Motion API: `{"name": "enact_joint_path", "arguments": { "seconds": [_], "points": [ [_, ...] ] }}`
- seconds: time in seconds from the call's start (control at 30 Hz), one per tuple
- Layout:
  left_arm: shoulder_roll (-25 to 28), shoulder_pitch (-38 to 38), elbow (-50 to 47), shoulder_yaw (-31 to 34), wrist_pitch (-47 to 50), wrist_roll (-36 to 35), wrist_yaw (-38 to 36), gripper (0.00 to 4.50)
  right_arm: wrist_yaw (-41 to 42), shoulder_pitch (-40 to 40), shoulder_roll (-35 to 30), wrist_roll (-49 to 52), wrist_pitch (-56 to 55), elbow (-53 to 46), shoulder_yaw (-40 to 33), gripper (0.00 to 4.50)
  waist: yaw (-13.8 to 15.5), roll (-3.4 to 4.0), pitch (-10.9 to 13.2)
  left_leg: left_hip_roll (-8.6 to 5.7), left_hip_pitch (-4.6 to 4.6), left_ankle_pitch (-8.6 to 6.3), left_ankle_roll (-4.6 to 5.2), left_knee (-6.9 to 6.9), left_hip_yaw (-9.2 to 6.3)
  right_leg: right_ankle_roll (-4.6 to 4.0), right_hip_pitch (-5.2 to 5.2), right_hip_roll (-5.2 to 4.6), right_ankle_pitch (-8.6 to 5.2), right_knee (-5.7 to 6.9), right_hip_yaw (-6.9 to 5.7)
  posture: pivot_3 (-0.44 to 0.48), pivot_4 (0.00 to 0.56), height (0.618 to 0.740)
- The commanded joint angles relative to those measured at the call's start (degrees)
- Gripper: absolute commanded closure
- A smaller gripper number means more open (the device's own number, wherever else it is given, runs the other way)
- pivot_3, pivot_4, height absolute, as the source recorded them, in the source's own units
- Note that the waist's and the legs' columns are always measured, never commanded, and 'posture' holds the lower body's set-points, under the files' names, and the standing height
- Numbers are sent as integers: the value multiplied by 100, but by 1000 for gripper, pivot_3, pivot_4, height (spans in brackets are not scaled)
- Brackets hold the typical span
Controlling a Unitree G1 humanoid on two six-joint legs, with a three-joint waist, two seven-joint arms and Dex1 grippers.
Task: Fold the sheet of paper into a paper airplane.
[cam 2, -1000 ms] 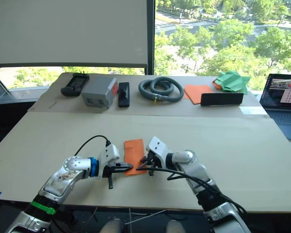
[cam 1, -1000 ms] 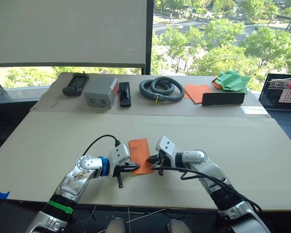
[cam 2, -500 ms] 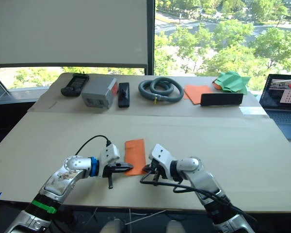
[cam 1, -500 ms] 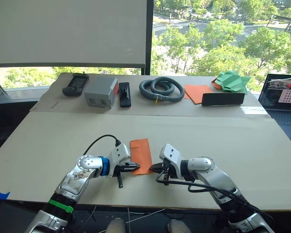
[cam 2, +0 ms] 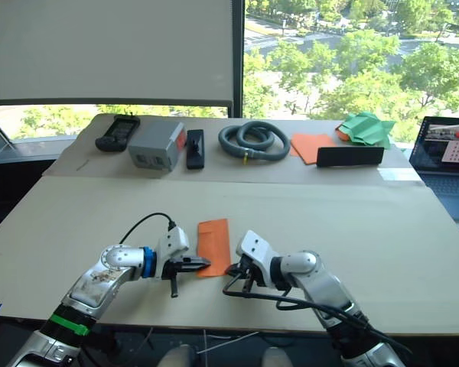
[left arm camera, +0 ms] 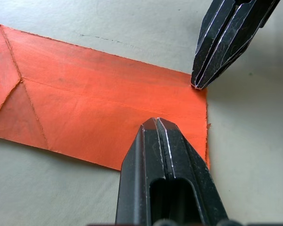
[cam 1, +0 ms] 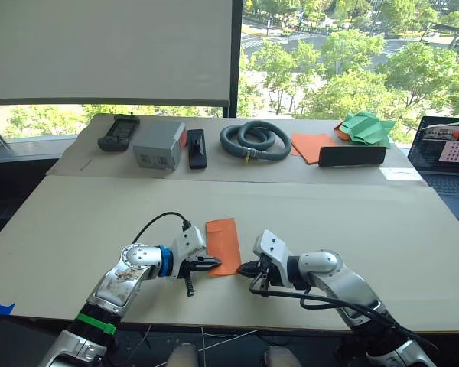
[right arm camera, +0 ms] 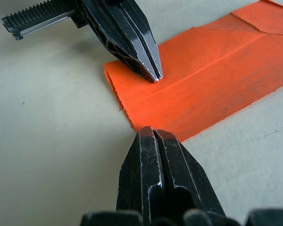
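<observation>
Two closed grippers, left gripper [cam 1: 215, 263] and right gripper [cam 1: 242, 268], flanking sheet of paper [cam 1: 224, 245].

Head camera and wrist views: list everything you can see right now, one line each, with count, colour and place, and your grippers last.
sheet of paper: one, orange, folded with creases, flat near the table's front edge between the grippers
table: one, beige
handheld controller: one, black, far left
box: one, grey, beside the controller
flat device: one, black, right of the box
coiled hose: one, grey, far centre
smooth sheets: orange, far right; count unclear
bar: one, black, on those sheets
paper shape: one, green, far right
laptop: one, right edge
left gripper: black, shut, tip on the sheet's near end
right gripper: black, shut, at the sheet's near right corner
</observation>
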Motion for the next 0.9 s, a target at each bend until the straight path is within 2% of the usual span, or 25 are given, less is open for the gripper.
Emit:
{"name": "enact_joint_path", "arguments": {
  "seconds": [0.03,0.1,0.3,0.37,0.43,0.53,0.63,0.9],
  "points": [
    [16,43,206,-154,65,170,-8,4500,213,271,-259,58,405,87,295,4470,12,0,1,0,-1,0,0,0,0,0,0,0,0,-2,0,0,150,714],
    [20,42,192,-144,52,162,-12,4500,229,287,-263,240,357,-65,172,4470,22,-1,2,0,-4,0,0,0,1,0,0,-1,0,-6,-1,0,150,714],
    [63,2,-75,204,134,-41,84,4500,164,387,122,1244,-249,-580,-941,4470,41,-3,47,0,-13,-3,0,-1,0,0,-9,1,0,-6,-2,0,150,714],
    [14,-111,-494,723,607,-648,136,4500,115,415,170,1550,-88,-769,-1195,4470,36,4,86,0,-23,-3,1,-2,-2,0,-21,4,1,-5,-2,0,150,714],
    [112,-148,-786,1011,892,-939,130,4500,137,500,93,1662,-61,-940,-1247,4470,26,-1,113,1,-40,-2,1,-2,-8,1,-41,9,1,-4,-1,0,150,714],
    [525,-43,-641,1053,674,-662,54,4500,15,560,30,1744,-6,-1073,-1305,4470,14,-2,117,0,-39,-2,2,-2,-15,1,-45,13,3,-3,-1,0,150,714],
    [590,-83,-503,954,603,-626,41,4500,-130,507,21,1754,18,-1093,-1335,4470,9,13,128,-2,-35,-2,2,-2,-15,1,-45,11,3,-4,0,0,150,714],
    [139,-496,-113,625,362,-441,135,4500,-361,393,-4,1954,178,-1278,-1369,4470,88,-3,153,-5,-45,-2,2,1,-14,0,-48,10,3,-11,1,0,150,714]
  ]
}}
